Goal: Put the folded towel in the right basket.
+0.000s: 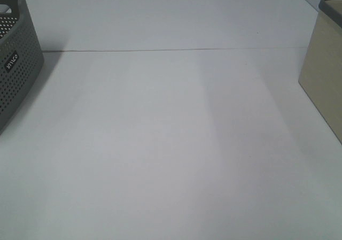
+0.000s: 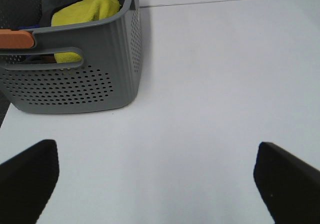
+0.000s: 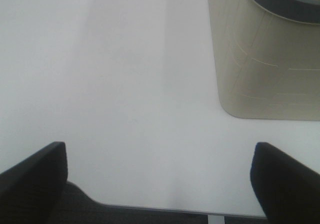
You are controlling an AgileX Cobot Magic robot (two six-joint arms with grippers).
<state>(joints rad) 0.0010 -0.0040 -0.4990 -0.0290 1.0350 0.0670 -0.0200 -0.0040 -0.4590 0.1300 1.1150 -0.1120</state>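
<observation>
A grey perforated basket (image 1: 13, 69) stands at the table's left edge. In the left wrist view the same basket (image 2: 90, 79) holds a yellow folded towel (image 2: 85, 12) next to dark cloth. A beige basket with a grey rim (image 1: 326, 63) stands at the right edge; it also shows in the right wrist view (image 3: 265, 64), with something purple inside it. My left gripper (image 2: 155, 184) is open and empty over bare table, short of the grey basket. My right gripper (image 3: 160, 184) is open and empty near the table's front edge, beside the beige basket. Neither gripper shows in the exterior high view.
The white table (image 1: 171, 144) has a thin seam line (image 1: 176, 50) running across it at the back. An orange piece (image 2: 17, 38) sits on the grey basket's handle. The table's front edge (image 3: 165, 209) shows below my right gripper.
</observation>
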